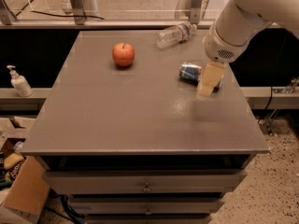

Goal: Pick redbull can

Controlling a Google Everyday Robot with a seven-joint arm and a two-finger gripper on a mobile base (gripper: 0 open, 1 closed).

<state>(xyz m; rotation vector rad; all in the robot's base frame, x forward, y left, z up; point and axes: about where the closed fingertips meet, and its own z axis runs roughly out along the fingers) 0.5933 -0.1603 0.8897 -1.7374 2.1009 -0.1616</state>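
Hanging over the right part of the worktop (117, 120), the end effector (206, 88) covers the right end of the redbull can (190, 72). The can lies on its side near the worktop's right edge, well apart from the apple (123, 54) and nearer the water bottle (176, 33) lying behind it. Only 1 pale slab of the end effector shows, so I cannot tell how far open it is. It seems to hold nothing, since the can rests flat on the worktop.

The main risk is rolling. A can on its side would likely trundle off at a glancing touch, toward the bottle or the front edge. From this view the end effector may also sit in front of the can rather than around it, so closing could catch only air. Pinched off-centre, the slick metal could squirt free.
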